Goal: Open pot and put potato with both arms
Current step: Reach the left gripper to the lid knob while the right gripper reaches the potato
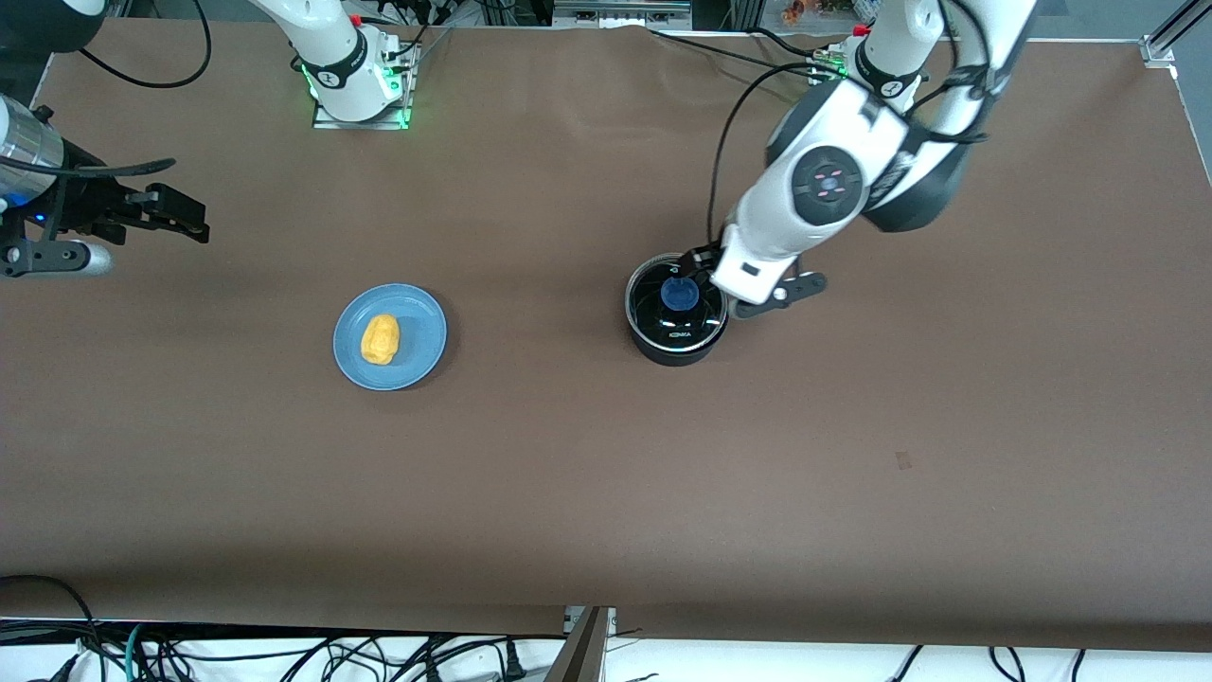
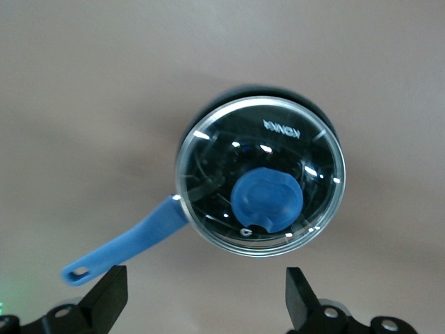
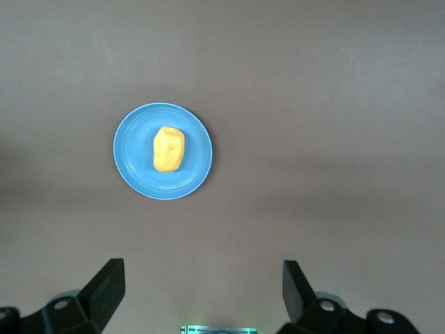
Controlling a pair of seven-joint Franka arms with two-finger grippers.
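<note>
Left wrist view: lidded black pot (image 2: 261, 177), both hands (image 2: 201, 296) (image 3: 201, 292) spread wide.

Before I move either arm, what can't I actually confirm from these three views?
- Pot handle: front view, hidden under the left arm; only the left wrist view shows it.
- Left gripper: front view, one fingertip covered by its own wrist.
- Pot interior: reflections on the lid obscure it.
- Potato underside on the plate: unseen in every view.
- Right gripper: arm cut off by the front view's edge.
</note>
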